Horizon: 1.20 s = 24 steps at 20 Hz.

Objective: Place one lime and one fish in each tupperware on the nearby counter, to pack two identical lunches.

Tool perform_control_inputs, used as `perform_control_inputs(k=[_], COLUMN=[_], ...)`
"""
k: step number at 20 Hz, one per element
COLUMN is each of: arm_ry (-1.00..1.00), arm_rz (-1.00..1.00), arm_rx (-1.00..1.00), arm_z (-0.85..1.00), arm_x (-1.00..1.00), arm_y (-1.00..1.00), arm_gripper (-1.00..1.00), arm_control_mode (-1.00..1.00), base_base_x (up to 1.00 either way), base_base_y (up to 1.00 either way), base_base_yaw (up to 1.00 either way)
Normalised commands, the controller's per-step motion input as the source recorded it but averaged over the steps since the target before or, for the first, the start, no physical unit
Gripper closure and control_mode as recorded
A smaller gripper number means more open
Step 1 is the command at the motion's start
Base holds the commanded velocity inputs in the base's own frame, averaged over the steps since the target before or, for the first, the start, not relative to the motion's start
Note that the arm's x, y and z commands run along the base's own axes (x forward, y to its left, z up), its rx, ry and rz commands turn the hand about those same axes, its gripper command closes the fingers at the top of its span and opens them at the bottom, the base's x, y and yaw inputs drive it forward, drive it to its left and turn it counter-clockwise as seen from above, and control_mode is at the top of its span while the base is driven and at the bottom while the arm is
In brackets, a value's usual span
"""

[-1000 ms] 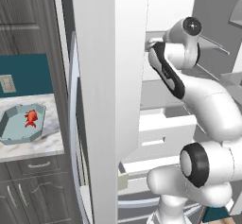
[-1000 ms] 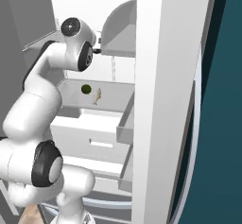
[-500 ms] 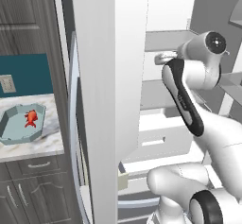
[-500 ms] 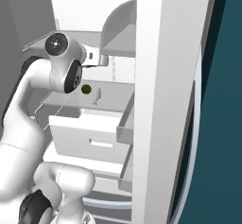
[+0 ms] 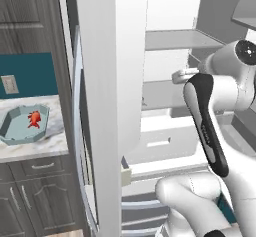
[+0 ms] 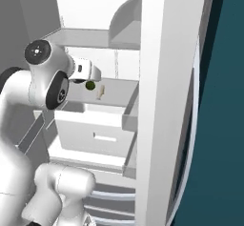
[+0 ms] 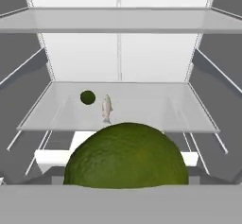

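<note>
Green lime (image 7: 126, 157) gripped in the gripper, arm swung back from fridge shelf (image 7: 142, 106), second lime (image 7: 88, 97) unmoved

A tall white fridge (image 5: 115, 81) stood open, its door (image 6: 167, 125) swung wide against a teal wall (image 6: 224, 101). Inside ran pale glass shelves (image 7: 118, 105) above white drawers (image 6: 95, 132), evenly lit. To the left, dark grey wood-grain cabinets (image 5: 35, 191) with silver handles carried a marble counter (image 5: 55, 141) whose edge met the fridge; a pale wall socket (image 5: 8, 84) sat on the teal backsplash above it.
</note>
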Motion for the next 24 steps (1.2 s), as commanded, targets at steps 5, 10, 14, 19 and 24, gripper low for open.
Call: perform_control_inputs(k=[5,10,14,19,24], arm_ry=[0.00,0.00,0.00,0.00,0.00], arm_rz=[0.00,0.00,0.00,0.00,0.00], arm_rx=[0.00,0.00,0.00,0.00,0.00], arm_z=[0.00,0.00,0.00,0.00,0.00], arm_x=[0.00,0.00,0.00,0.00,0.00], arm_y=[0.00,0.00,0.00,0.00,0.00], arm_gripper=[1.00,1.00,1.00,1.00,1.00], arm_control_mode=[1.00,1.00,1.00,1.00,1.00], base_base_x=[-1.00,-0.81,-0.42,-0.31,-0.26], base_base_y=[0.00,0.25,0.82,1.00,1.00], base_base_yaw=[0.00,0.00,0.00,0.00,0.00])
